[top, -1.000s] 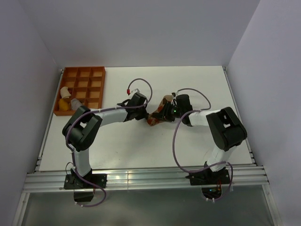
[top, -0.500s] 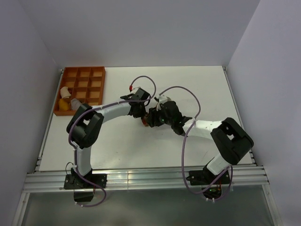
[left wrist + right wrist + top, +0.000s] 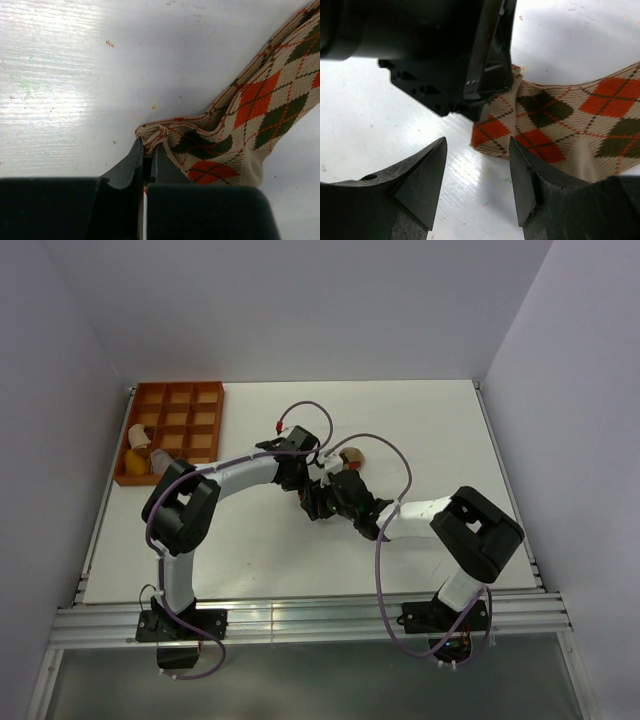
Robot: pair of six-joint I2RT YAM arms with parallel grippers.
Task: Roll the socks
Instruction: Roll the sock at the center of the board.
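Observation:
A tan argyle sock (image 3: 260, 100) with red and dark diamonds lies bunched on the white table. My left gripper (image 3: 147, 146) is shut on its striped cuff edge, pinching a fold. From the right wrist view the sock (image 3: 560, 117) spreads to the right, and my right gripper (image 3: 477, 150) stands open over bare table just short of the sock's near corner, touching nothing. The left gripper's black body (image 3: 445, 50) hangs right above it. From above, both grippers meet mid-table, left (image 3: 300, 480) and right (image 3: 318, 505), and only the sock's tan end (image 3: 352, 456) shows.
An orange compartment tray (image 3: 170, 410) sits at the back left corner with a white and yellow item (image 3: 140, 452) in its near cells. Purple cables loop over both arms. White table (image 3: 250, 550) spreads around the arms, with grey walls on three sides.
My right gripper has opened, letting go of the sock, and swung left and nearer, under the left gripper. The left gripper stays shut on the sock and has shifted slightly.

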